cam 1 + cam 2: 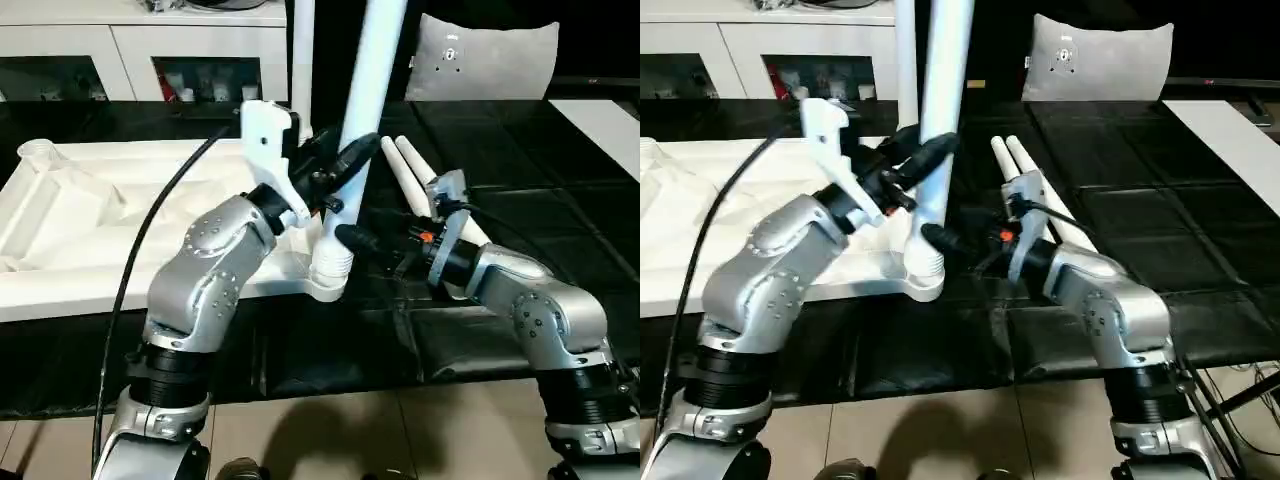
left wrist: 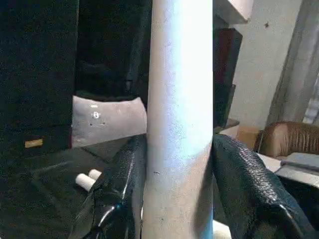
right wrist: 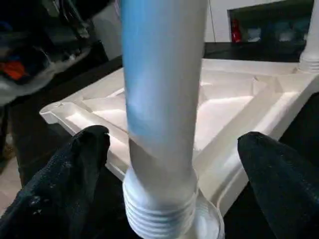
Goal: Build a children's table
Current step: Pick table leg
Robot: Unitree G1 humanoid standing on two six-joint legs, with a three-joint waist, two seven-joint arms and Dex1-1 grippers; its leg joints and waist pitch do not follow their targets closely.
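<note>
The left gripper [image 1: 345,165] was clamped on the upright white tapered plastic leg [image 1: 362,110], its threaded foot in the corner socket of the upturned ribbed white tabletop [image 1: 90,215]. The right gripper [image 3: 174,164] gaped wide around the base, not touching. Two spare white legs [image 1: 425,180] lay beside.

No legible text, label or number anywhere.

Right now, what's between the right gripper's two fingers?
The upright white leg, just above its threaded end at the tabletop's corner socket. In the right wrist view the right gripper's fingers stand wide on either side, not touching it.
</note>
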